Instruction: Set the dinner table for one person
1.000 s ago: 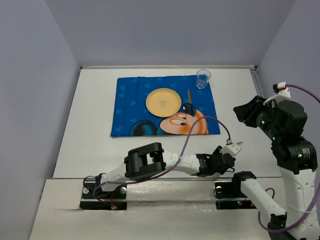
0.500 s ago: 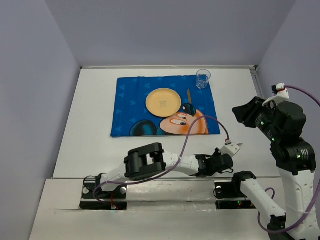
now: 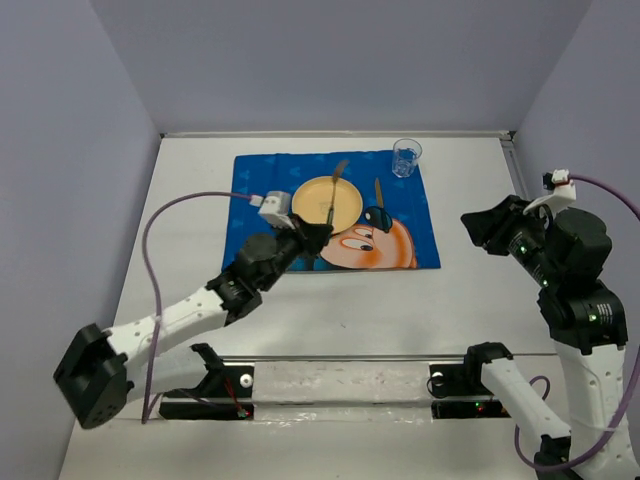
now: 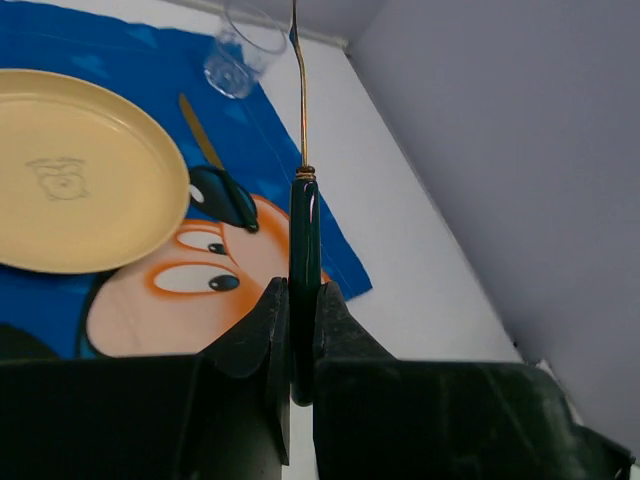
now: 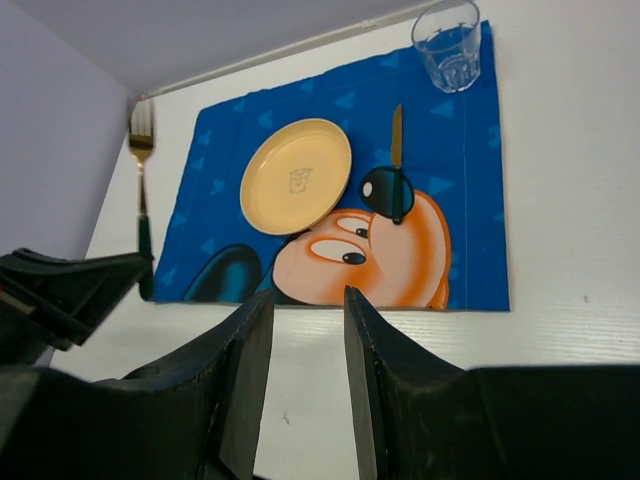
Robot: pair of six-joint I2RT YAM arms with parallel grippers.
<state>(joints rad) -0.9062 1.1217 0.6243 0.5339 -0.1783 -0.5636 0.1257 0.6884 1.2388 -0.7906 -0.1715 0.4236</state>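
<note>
My left gripper (image 3: 312,232) is shut on the dark green handle of a gold fork (image 4: 304,225) and holds it above the blue cartoon-mouse placemat (image 3: 260,195), by the plate's near right edge. In the top view the fork (image 3: 334,188) points away over the yellow plate (image 3: 322,207). A gold knife with a dark handle (image 3: 379,192) lies right of the plate. A clear glass (image 3: 406,157) stands at the mat's far right corner. My right gripper (image 3: 472,224) is open and empty, raised over the white dinner table (image 3: 470,300) right of the mat.
Grey walls close the table at the back and both sides. A purple cable loops from the left arm over the table's left part (image 3: 160,215). The right wrist view shows the left gripper (image 5: 60,290) at the mat's near left, with the fork (image 5: 142,160) upright.
My left arm has swung from low at the near right edge of the table up and left to the placemat, now holding the fork over the plate. The right arm has barely moved.
</note>
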